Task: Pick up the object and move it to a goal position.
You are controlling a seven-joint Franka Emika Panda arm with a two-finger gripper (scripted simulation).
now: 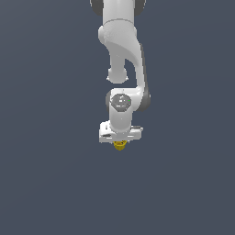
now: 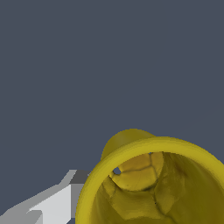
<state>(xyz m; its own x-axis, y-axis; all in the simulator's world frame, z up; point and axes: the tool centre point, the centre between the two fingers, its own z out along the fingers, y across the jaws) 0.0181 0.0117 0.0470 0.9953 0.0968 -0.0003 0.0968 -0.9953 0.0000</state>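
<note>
The gripper (image 1: pixel 120 140) points straight down from the white arm (image 1: pixel 123 41), and the cup (image 1: pixel 120 145) sits directly beneath its pale, boxy palm, only its yellow lower part showing in the exterior view. The fingers are hidden there behind the palm and cup, so whether they clamp the cup I cannot tell. In the wrist view one finger (image 2: pixel 52 205) appears as a flat, angular white-and-grey block right beside the cup's (image 2: pixel 148 183) rim; contact is unclear.

The cup is mustard yellow with a thick, rounded, smooth rim around a wide mouth. Its inner wall looks rough and faceted, broken into cracked, uneven patches, narrowing toward the bottom. A small dark gap shows near the inner base. Nothing lies inside it.

Around arm and cup is a plain, matte slate-grey surface (image 1: pixel 46 183), uniform and featureless.
</note>
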